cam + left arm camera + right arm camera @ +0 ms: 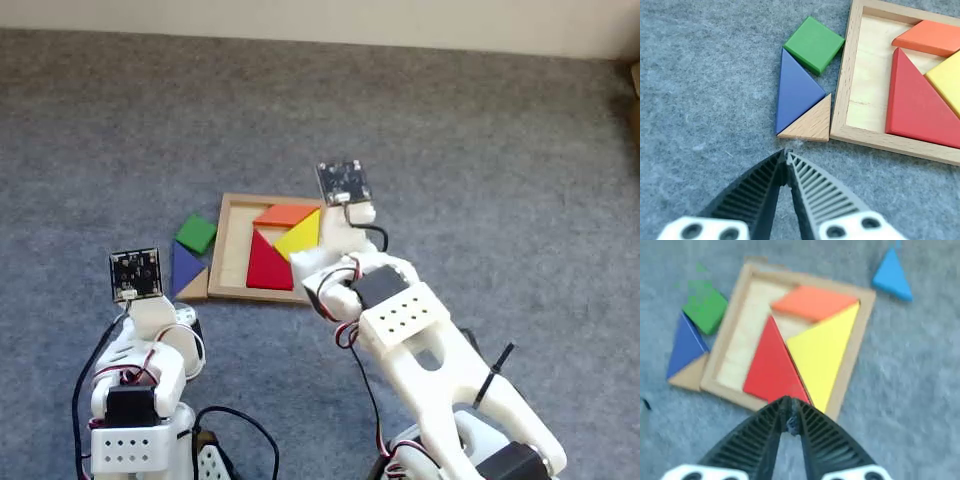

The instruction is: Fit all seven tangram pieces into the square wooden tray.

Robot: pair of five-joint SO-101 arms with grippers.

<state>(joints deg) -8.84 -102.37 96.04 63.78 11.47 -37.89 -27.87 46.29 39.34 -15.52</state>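
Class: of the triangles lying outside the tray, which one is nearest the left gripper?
The plain wooden triangle, just ahead of the left gripper. The dark blue triangle lies beyond it.

1. In the high view, the right arm [400,315] covers the wooden tray [216,250] along its right rim and hides the yellow triangle [302,236] at its lower tip.
2. The left wrist view's edge cuts off the wooden tray, red triangle [920,107], orange parallelogram [930,37] and yellow triangle.
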